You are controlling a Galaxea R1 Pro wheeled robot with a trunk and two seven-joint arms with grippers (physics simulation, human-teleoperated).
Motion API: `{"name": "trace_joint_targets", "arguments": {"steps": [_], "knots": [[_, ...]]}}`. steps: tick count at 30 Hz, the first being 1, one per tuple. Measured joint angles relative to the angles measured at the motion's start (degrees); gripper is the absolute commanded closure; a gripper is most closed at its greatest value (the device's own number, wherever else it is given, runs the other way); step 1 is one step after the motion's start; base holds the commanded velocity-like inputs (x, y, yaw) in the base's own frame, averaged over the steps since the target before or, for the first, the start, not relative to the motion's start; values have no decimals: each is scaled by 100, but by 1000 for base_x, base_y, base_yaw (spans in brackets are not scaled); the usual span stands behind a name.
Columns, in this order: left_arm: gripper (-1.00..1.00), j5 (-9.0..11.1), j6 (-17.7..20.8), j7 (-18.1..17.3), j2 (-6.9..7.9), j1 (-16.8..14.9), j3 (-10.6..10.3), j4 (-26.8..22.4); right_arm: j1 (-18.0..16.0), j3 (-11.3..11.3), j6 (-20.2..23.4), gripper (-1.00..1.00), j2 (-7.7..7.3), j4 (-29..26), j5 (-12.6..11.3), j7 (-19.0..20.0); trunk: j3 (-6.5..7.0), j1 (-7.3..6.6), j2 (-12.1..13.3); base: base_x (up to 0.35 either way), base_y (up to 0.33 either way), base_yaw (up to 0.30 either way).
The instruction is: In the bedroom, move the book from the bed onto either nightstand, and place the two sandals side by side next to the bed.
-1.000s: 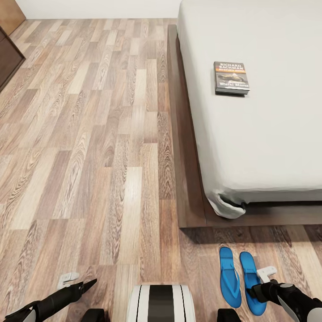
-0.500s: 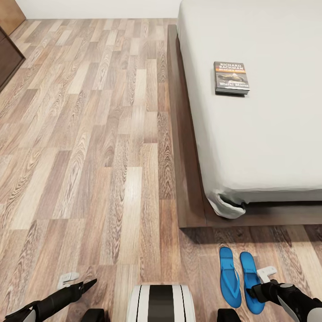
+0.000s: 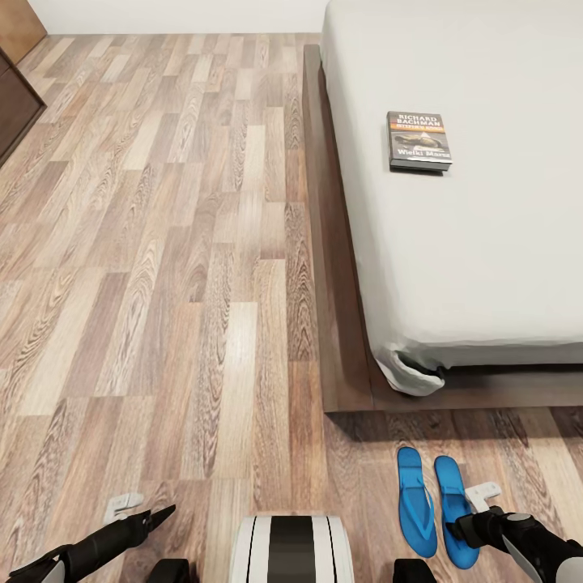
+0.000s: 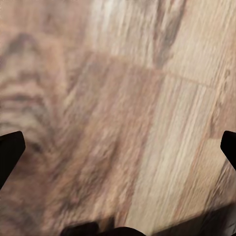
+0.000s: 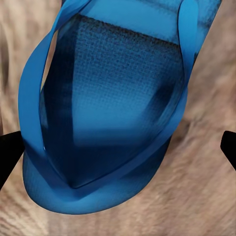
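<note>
The book (image 3: 419, 139) lies flat on the light-grey mattress of the bed (image 3: 486, 259), near its left side. The two blue sandals (image 3: 416, 500) (image 3: 450, 492) lie side by side on the wood floor just off the bed frame's near corner. My right gripper (image 3: 474, 518) hovers over the right-hand sandal; the right wrist view has that sandal (image 5: 118, 98) close up between wide-apart fingertips, gripper (image 5: 118, 152) open and empty. My left gripper (image 3: 142, 518) hangs over bare floor, open (image 4: 118, 152). The nightstand is out of view.
The dark wooden bed frame (image 3: 336, 324) juts out past the mattress along the floor. A dark brown cabinet (image 3: 12, 105) stands at the far left edge. Wood-plank floor (image 3: 178, 283) stretches wide left of the bed. My white base (image 3: 291, 546) is at the bottom.
</note>
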Motion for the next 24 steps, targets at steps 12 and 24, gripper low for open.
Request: {"name": "trace_joint_targets", "arguments": {"steps": [12, 24], "knots": [[-100, 0, 0, -1, -1, -1, 0, 0, 0, 0, 2, -100, 0, 0, 0, 0, 0, 0, 0, 0, 0, 0], [-100, 0, 0, 7, -8, 0, 0, 0, -1, 0, 2, -100, 0, 1, 0, 0, 0, 0, 0, 0, 0, 0]]}}
